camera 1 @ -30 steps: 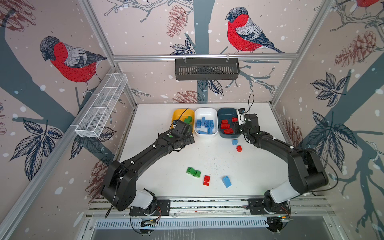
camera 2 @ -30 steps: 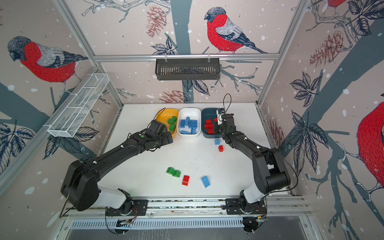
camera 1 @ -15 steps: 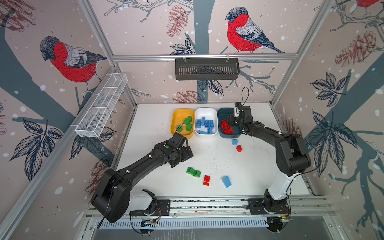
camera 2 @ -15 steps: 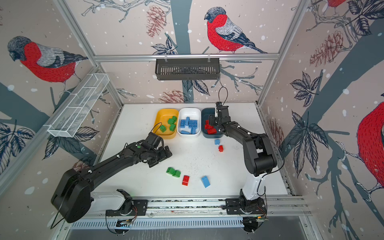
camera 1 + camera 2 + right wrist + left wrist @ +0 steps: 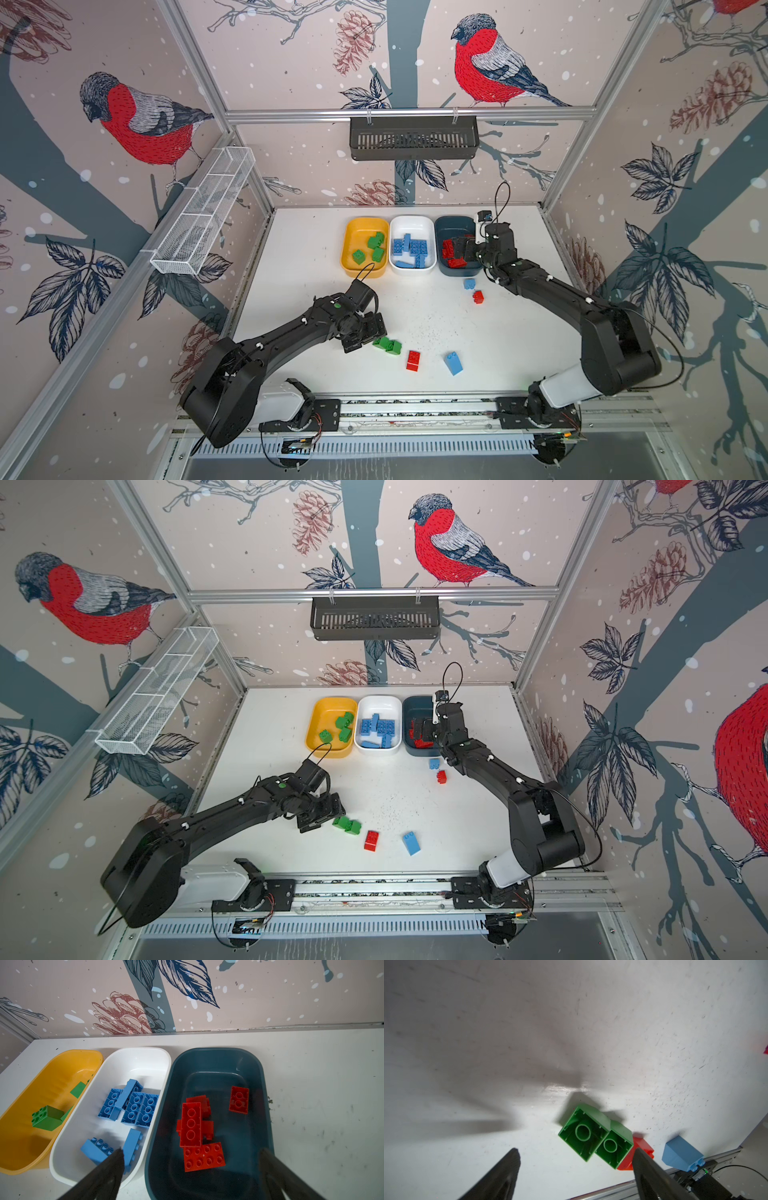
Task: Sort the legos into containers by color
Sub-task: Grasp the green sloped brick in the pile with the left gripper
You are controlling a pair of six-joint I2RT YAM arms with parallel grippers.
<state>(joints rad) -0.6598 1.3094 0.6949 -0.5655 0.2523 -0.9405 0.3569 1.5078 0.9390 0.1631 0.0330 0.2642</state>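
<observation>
Two green legos (image 5: 387,345) (image 5: 347,825) lie side by side, hollow sides toward the left wrist view (image 5: 596,1138). My left gripper (image 5: 365,337) (image 5: 575,1150) is open just left of them, holding nothing. My right gripper (image 5: 461,249) (image 5: 191,1150) hangs open and empty over the teal container (image 5: 455,226) (image 5: 214,1057), which holds red legos (image 5: 191,1124). The white container (image 5: 411,226) holds blue legos (image 5: 135,1107). In the yellow container (image 5: 357,232) lie green ones (image 5: 374,247).
Loose on the table are a red lego (image 5: 413,360), a blue sloped lego (image 5: 453,363), and nearer the containers a small blue lego (image 5: 469,284) and a small red one (image 5: 478,296). A metal rail (image 5: 415,405) runs along the front edge.
My left arm has swung from the yellow container down to the two green legos near the front. My right gripper has gone from shut to open over the teal container.
</observation>
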